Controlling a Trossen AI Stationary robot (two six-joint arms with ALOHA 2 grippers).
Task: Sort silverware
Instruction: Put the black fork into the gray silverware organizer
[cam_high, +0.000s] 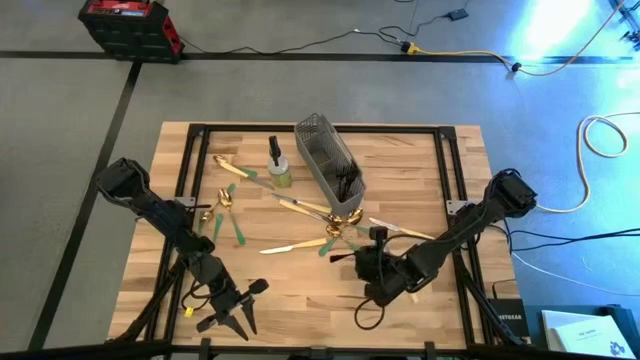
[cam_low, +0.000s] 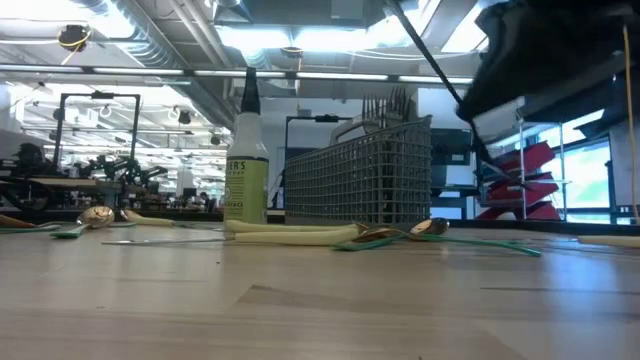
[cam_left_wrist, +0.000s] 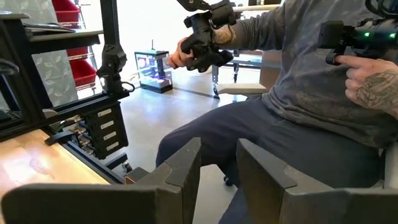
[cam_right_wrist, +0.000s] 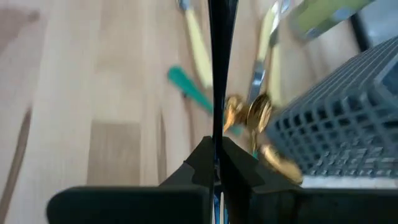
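Observation:
My right gripper (cam_high: 358, 258) hangs over the table's near middle, shut on a slim black piece of silverware (cam_right_wrist: 217, 74). More silverware lies loose on the wood: gold spoons (cam_high: 345, 222), a cream-handled knife (cam_high: 290, 247) and green-handled pieces (cam_high: 240, 228). Some dark pieces stand in the grey mesh caddy (cam_high: 330, 165). My left gripper (cam_high: 232, 325) waits at the near left edge, pointing level off the table. Its fingers (cam_left_wrist: 186, 168) are open with nothing between them. My right gripper pinches the black piece (cam_right_wrist: 217, 134) between its two fingertips; which end it has, I cannot tell. The fingers slant down from the table's right side. The piece is lifted clear of the table and slants upward from the gripper (cam_low: 430, 55).
A small spray bottle of green liquid (cam_high: 279, 172) stands just left of the caddy (cam_low: 360, 185). A gold spoon (cam_high: 228, 167) lies at the far left. Bare wood stretches along the near edge. A seated person (cam_left_wrist: 298, 93) holding hand controllers is beyond the near edge.

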